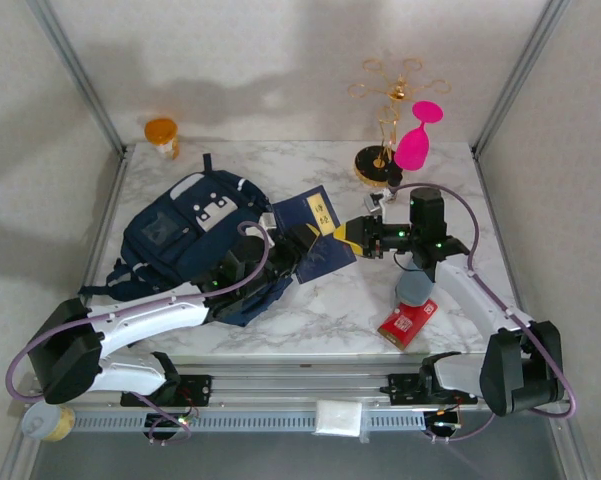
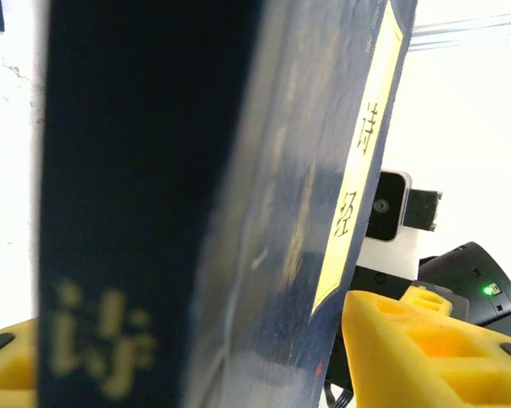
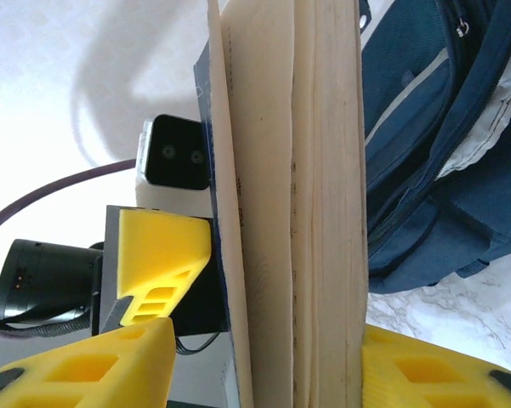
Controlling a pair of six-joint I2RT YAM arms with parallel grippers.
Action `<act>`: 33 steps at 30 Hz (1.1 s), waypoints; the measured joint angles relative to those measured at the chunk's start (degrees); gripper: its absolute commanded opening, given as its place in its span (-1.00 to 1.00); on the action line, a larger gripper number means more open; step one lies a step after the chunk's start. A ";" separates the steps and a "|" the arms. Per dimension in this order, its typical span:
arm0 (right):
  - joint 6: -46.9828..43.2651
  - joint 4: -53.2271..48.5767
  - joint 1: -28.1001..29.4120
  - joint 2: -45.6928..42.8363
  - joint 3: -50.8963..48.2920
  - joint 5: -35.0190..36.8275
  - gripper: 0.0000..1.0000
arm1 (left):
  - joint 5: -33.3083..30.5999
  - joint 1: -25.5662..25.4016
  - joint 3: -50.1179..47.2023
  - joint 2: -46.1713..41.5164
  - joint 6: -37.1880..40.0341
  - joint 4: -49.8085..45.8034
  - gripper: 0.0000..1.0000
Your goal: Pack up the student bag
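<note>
The student bag [image 1: 180, 235] lies flat at the table's left middle, navy with white patches, and its zippered side [image 3: 434, 144] shows past the book in the right wrist view. A navy book [image 1: 315, 235] with a yellow title strip hangs just right of the bag. My left gripper [image 1: 302, 243] is shut on the book [image 2: 238, 212], its yellow fingers either side of the cover [image 2: 187, 323]. My right gripper [image 1: 355, 235] straddles the book's page edges [image 3: 298, 212] and stands open [image 3: 266, 327]: its right finger touches the pages, and a gap is left at the other.
An orange cup [image 1: 162, 133] stands at the back left. A gold rack [image 1: 385, 110] with a pink glass [image 1: 418, 140] stands at the back right. A red packet [image 1: 408, 322] and a grey object [image 1: 413, 288] lie under the right arm.
</note>
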 measured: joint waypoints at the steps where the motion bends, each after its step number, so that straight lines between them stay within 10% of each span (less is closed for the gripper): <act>1: -0.17 -0.07 0.13 0.35 0.00 -0.02 -0.02 | 0.00 0.00 0.02 0.07 0.00 -0.02 -0.15; 20: -6.54 -3.52 2.34 1.77 0.00 3.43 -1.00 | -0.22 0.11 1.40 2.54 0.48 -1.49 0.00; 33: -4.39 -2.60 1.01 0.46 0.72 7.91 -1.00 | -0.85 0.15 1.53 2.12 1.88 -2.47 0.98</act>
